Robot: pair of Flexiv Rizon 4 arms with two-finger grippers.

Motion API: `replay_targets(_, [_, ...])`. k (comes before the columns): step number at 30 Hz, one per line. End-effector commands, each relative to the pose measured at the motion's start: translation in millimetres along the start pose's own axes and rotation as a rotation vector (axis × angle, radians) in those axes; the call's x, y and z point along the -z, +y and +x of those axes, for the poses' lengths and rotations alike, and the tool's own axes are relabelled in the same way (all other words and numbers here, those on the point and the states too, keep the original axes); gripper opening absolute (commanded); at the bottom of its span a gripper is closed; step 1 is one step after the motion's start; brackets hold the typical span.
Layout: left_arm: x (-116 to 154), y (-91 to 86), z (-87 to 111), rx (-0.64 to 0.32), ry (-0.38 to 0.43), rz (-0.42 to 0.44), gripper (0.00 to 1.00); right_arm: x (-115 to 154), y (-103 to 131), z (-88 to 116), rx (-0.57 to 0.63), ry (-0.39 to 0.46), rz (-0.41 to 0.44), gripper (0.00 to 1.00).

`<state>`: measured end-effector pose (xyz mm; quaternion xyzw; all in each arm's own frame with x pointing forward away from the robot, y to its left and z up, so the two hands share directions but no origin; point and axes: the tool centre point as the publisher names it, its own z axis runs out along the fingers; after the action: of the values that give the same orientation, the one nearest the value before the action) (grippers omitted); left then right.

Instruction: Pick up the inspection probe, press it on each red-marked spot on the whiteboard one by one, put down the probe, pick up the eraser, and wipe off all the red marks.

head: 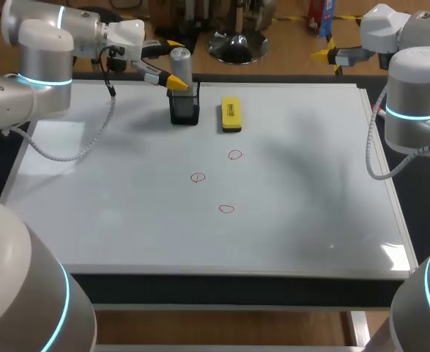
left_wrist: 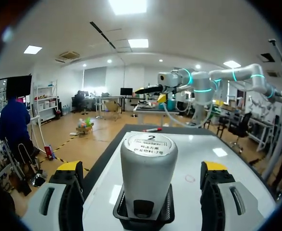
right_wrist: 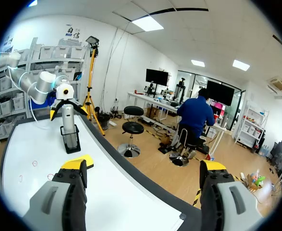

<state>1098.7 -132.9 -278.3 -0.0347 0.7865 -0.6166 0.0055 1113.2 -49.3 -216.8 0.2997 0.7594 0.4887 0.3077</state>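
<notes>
Our left hand (left_wrist: 141, 168) straddles the probe (left_wrist: 148, 166), which stands upright in its holder (left_wrist: 141, 219) between 2 spread fingers, neither touching it. Our right hand (right_wrist: 141, 166), also spread, is well apart.

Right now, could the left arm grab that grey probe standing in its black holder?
Probably yes: the left pincer is open with a finger either side of the probe, nothing in between.

The probe (head: 181, 67), upright in its holder (head: 184, 110), is being straddled by the left end effector (head: 175, 64), the eraser (head: 231, 115) lying just beyond.
</notes>
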Motion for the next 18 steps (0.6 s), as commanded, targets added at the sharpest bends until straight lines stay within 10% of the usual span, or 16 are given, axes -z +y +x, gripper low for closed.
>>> replay_targets(1, [-7.0,4.0,-1.7,-0.001,0.001,0.004,1.00,-0.1,-0.1,-0.4,0.000,0.001,0.001,1.00])
replay_targets(18, [-9.9,2.4,-6.3,0.008,-0.022,0.033,1.00,-0.1,-0.1,-0.4,0.000,0.001,0.001,1.00])
